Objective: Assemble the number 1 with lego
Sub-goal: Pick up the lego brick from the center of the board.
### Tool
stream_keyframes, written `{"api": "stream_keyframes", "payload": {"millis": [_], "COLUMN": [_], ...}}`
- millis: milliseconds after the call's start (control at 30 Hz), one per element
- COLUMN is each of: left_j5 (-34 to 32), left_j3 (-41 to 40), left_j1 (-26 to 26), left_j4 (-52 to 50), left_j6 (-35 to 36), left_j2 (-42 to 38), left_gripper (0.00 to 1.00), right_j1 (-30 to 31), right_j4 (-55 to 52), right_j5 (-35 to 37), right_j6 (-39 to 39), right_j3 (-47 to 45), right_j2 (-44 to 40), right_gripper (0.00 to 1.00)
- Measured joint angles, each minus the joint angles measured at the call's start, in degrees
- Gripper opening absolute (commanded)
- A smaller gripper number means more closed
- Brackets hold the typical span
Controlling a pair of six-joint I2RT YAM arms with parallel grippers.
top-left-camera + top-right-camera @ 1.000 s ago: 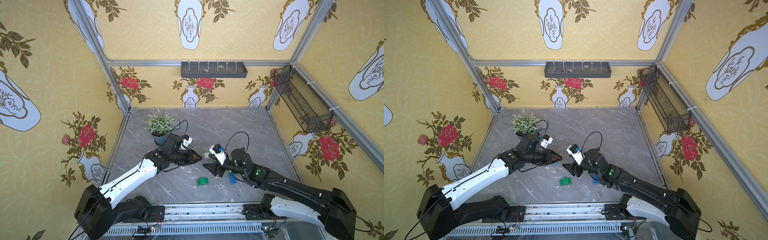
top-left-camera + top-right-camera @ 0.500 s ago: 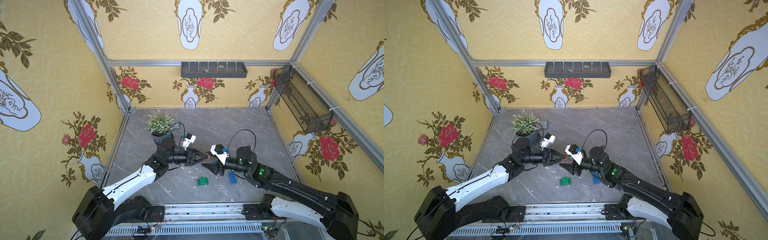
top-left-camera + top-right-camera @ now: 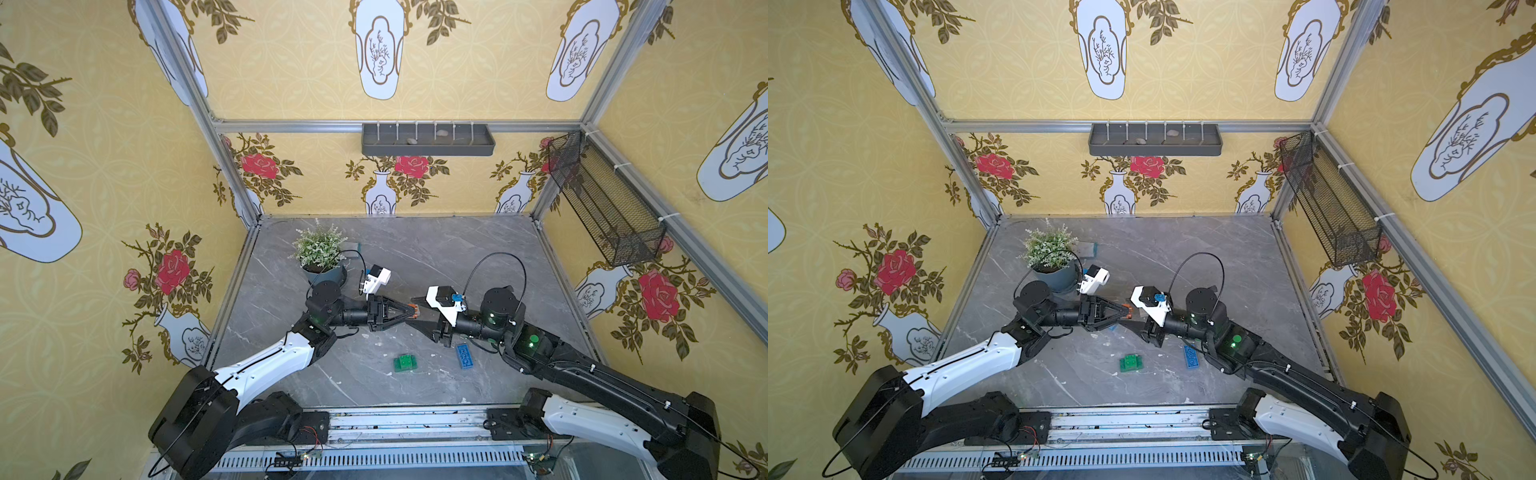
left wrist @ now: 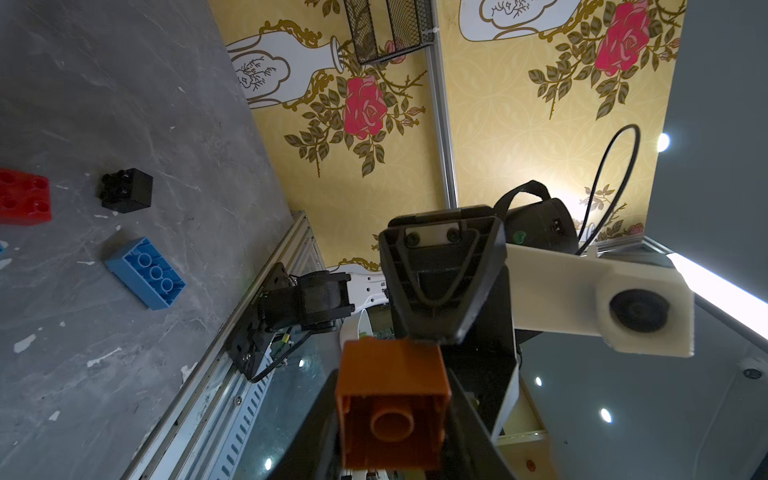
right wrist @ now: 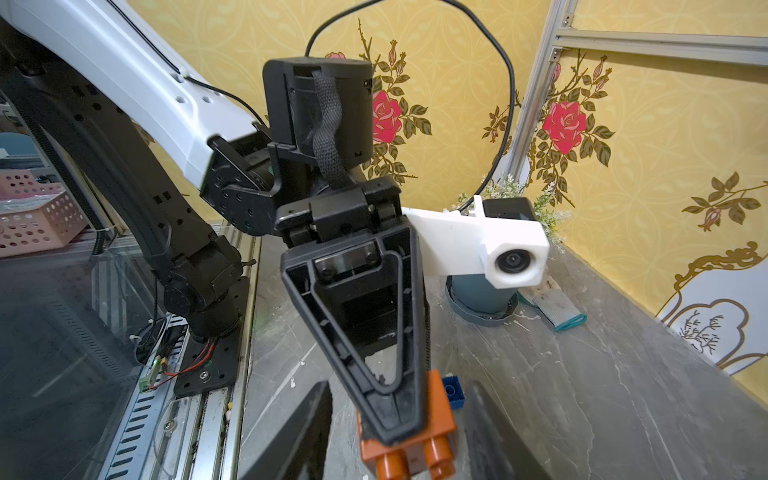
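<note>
The middle of the frame is blocked in both top views. The left claw [image 3: 410, 311], clamped on an orange-brown brick [image 4: 392, 399], meets the right claw [image 3: 419, 313] tip to tip. The right claw's spread fingers [image 5: 299, 432] flank the brick with a gap on each side. A potted plant [image 3: 320, 253] stands at upper left, just behind the left arm. A green brick [image 3: 406, 362] and a long blue brick [image 3: 465, 355] lie apart at lower centre. Bare surface [image 3: 436, 249] stretches across the upper right.
</note>
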Motion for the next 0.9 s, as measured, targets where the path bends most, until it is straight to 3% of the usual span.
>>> {"api": "stream_keyframes", "payload": {"millis": [300, 633, 900], "left_j5": [1.5, 1.5, 1.7], "left_j3": [-1.2, -1.7, -2.1], "left_j1": [0.2, 0.3, 0.3], "left_j4": [10.2, 11.9, 12.2], "left_j6": [-5.5, -6.4, -8.1], "left_j2": [2.5, 2.2, 2.0], "left_gripper": [0.25, 0.23, 0.25], "right_j1": [-0.3, -0.2, -0.2], "right_j4": [-2.7, -4.1, -4.2], "right_j5": [0.5, -0.1, -0.6], "right_j6": [-2.1, -3.1, -5.0], "right_j3": [0.7, 2.4, 2.4], "right_j2": [0.5, 1.8, 2.1], "right_gripper": [0.41, 0.44, 0.28]}}
